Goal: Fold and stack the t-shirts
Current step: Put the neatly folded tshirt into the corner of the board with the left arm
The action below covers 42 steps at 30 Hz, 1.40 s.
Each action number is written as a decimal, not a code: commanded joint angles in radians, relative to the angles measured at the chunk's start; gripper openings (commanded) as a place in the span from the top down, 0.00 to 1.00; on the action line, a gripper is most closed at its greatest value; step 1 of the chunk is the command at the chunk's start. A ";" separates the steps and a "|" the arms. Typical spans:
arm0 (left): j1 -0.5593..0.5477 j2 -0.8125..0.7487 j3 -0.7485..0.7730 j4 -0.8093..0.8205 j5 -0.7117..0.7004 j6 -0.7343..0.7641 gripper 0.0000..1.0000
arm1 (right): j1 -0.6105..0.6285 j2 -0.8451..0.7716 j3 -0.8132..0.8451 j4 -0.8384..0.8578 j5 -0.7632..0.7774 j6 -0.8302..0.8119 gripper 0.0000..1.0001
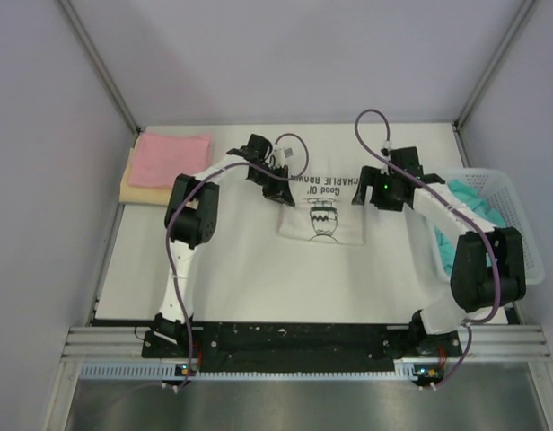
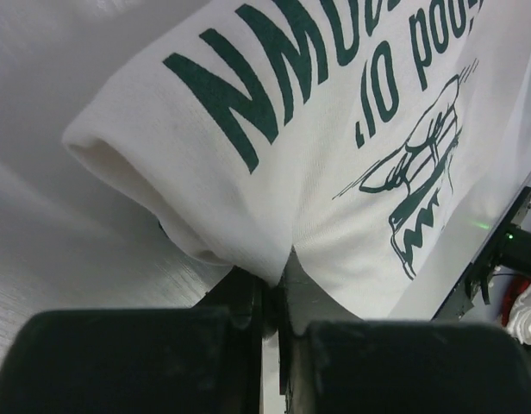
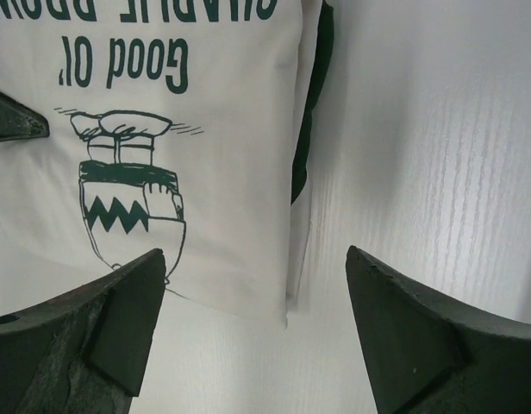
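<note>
The white t-shirt with the dark green "Good ol' Charlie Brown" print lies part folded at the table's middle. My left gripper is shut on its left edge. In the left wrist view the cloth is pinched between the shut fingers and lifted into a fold. My right gripper is open just above the shirt's right edge. In the right wrist view the shirt, with a dark green strip, has its near corner between the spread fingers.
A folded pink t-shirt lies on a pale yellow one at the far left. A white mesh basket with teal t-shirts stands at the right edge. Grey walls surround the table.
</note>
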<state>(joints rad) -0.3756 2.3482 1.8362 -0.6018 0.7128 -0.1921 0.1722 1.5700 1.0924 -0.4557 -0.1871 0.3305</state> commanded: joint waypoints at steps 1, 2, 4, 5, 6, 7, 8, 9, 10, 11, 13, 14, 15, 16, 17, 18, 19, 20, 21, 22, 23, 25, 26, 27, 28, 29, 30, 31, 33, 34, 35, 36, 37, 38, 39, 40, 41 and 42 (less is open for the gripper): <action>0.027 -0.048 -0.035 0.000 0.073 -0.006 1.00 | -0.007 -0.099 -0.020 0.006 0.046 -0.033 0.16; 0.041 -0.073 -0.047 0.005 0.074 -0.003 1.00 | -0.008 -0.117 -0.023 0.000 0.055 -0.039 0.16; 0.085 -0.122 -0.072 0.004 0.074 0.023 1.00 | -0.007 -0.143 -0.032 -0.014 0.069 -0.050 0.15; 0.108 -0.148 -0.075 -0.012 0.060 0.052 1.00 | -0.008 -0.163 -0.035 -0.020 0.077 -0.054 0.14; 0.131 -0.170 -0.074 -0.029 0.028 0.093 1.00 | -0.007 -0.174 -0.040 -0.024 0.084 -0.062 0.01; 0.150 -0.196 -0.068 -0.051 -0.024 0.132 1.00 | -0.008 -0.186 -0.042 -0.032 0.089 -0.068 0.01; 0.173 -0.219 -0.061 -0.076 -0.065 0.179 1.00 | -0.007 -0.192 -0.042 -0.043 0.093 -0.074 0.01; 0.190 -0.239 -0.054 -0.098 -0.097 0.239 1.00 | -0.007 -0.199 -0.043 -0.055 0.100 -0.083 0.01; 0.208 -0.257 -0.042 -0.128 -0.134 0.284 1.00 | -0.008 -0.205 -0.042 -0.064 0.103 -0.088 0.01; 0.224 -0.276 -0.023 -0.175 -0.168 0.333 1.00 | -0.007 -0.211 -0.045 -0.072 0.107 -0.093 0.01; 0.250 -0.296 0.009 -0.220 -0.241 0.409 1.00 | -0.007 -0.222 -0.049 -0.080 0.121 -0.099 0.01; 0.259 -0.305 0.024 -0.242 -0.272 0.443 1.00 | -0.008 -0.228 -0.052 -0.080 0.127 -0.102 0.01; 0.267 -0.308 0.038 -0.263 -0.310 0.471 1.00 | -0.007 -0.229 -0.054 -0.083 0.130 -0.105 0.01; 0.273 -0.313 0.057 -0.282 -0.341 0.499 1.00 | -0.007 -0.231 -0.055 -0.084 0.132 -0.107 0.01; 0.277 -0.311 0.076 -0.295 -0.375 0.516 1.00 | -0.007 -0.229 -0.054 -0.086 0.132 -0.110 0.01; 0.282 -0.311 0.098 -0.309 -0.412 0.532 1.00 | -0.007 -0.231 -0.054 -0.087 0.132 -0.111 0.01; 0.284 -0.310 0.122 -0.320 -0.447 0.543 1.00 | -0.007 -0.229 -0.051 -0.087 0.133 -0.116 0.01; 0.284 -0.311 0.142 -0.329 -0.488 0.556 1.00 | -0.007 -0.226 -0.051 -0.089 0.135 -0.117 0.01; 0.285 -0.313 0.164 -0.334 -0.521 0.571 1.00 | -0.007 -0.228 -0.049 -0.093 0.136 -0.123 0.01; 0.285 -0.317 0.185 -0.342 -0.553 0.585 1.00 | -0.007 -0.228 -0.051 -0.095 0.141 -0.125 0.01; 0.284 -0.323 0.199 -0.340 -0.587 0.597 1.00 | -0.007 -0.228 -0.051 -0.097 0.144 -0.131 0.01; 0.285 -0.340 0.216 -0.339 -0.642 0.626 1.00 | -0.007 -0.228 -0.051 -0.103 0.150 -0.134 0.01; 0.285 -0.349 0.225 -0.337 -0.670 0.643 1.00 | -0.008 -0.228 -0.051 -0.104 0.155 -0.137 0.01; 0.285 -0.357 0.235 -0.339 -0.703 0.657 1.00 | -0.007 -0.228 -0.051 -0.104 0.156 -0.136 0.01; 0.285 -0.366 0.241 -0.340 -0.748 0.674 1.00 | -0.008 -0.228 -0.051 -0.103 0.159 -0.139 0.01; 0.285 -0.375 0.248 -0.343 -0.780 0.697 1.00 | -0.007 -0.226 -0.049 -0.104 0.161 -0.137 0.01; 0.285 -0.386 0.253 -0.343 -0.805 0.710 1.00 | -0.007 -0.226 -0.051 -0.104 0.161 -0.139 0.01; 0.285 -0.398 0.255 -0.343 -0.828 0.727 1.00 | -0.007 -0.226 -0.051 -0.104 0.163 -0.142 0.01; 0.285 -0.418 0.258 -0.340 -0.861 0.753 1.00 | -0.008 -0.223 -0.048 -0.103 0.166 -0.143 0.01; 0.287 -0.426 0.259 -0.337 -0.874 0.767 1.00 | -0.008 -0.222 -0.048 -0.104 0.167 -0.142 0.01; 0.287 -0.434 0.261 -0.331 -0.889 0.778 1.00 | -0.007 -0.220 -0.048 -0.104 0.169 -0.145 0.01; 0.290 -0.444 0.261 -0.320 -0.900 0.790 1.00 | -0.008 -0.220 -0.048 -0.104 0.169 -0.145 0.01; 0.293 -0.451 0.261 -0.314 -0.908 0.802 1.00 | -0.007 -0.222 -0.051 -0.104 0.170 -0.145 0.01; 0.297 -0.460 0.261 -0.303 -0.914 0.812 1.00 | -0.007 -0.222 -0.051 -0.103 0.170 -0.145 0.01; 0.299 -0.466 0.264 -0.299 -0.920 0.827 1.00 | -0.008 -0.219 -0.052 -0.104 0.172 -0.146 0.01; 0.302 -0.469 0.270 -0.299 -0.924 0.841 1.00 | -0.008 -0.222 -0.054 -0.106 0.173 -0.146 0.01; 0.303 -0.471 0.278 -0.300 -0.932 0.855 1.00 | -0.008 -0.220 -0.052 -0.106 0.175 -0.146 0.01; 0.307 -0.472 0.288 -0.305 -0.934 0.865 1.00 | -0.007 -0.220 -0.054 -0.104 0.175 -0.148 0.01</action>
<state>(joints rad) -0.0826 1.9518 2.0537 -0.9585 -0.1589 0.5980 0.1722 1.3739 1.0405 -0.5697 -0.0273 0.1951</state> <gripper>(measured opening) 0.037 0.987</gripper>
